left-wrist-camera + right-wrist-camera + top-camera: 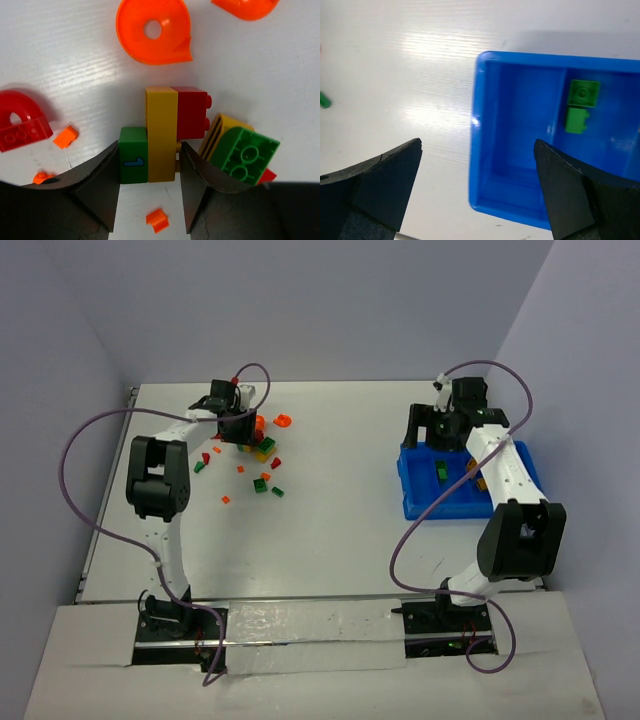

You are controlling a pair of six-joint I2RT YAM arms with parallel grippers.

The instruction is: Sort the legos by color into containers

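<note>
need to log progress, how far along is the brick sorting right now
Done: two green bricks lie in one compartment of the blue bin. In hand: the left gripper appears clamped on a green-and-yellow brick pair, not yet lifted; the right gripper hangs open and empty over the bin. Left: the scattered pile of red, green, yellow and orange bricks.

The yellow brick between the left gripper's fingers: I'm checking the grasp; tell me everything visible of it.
The yellow brick is a long, glossy plastic block lying on the white table, its length pointing away from the wrist camera. A green brick sits flush against one side of its near half, a red brick against the other side of its far half. The left gripper brackets its near end and the green brick; whether it grips is unclear.
</note>
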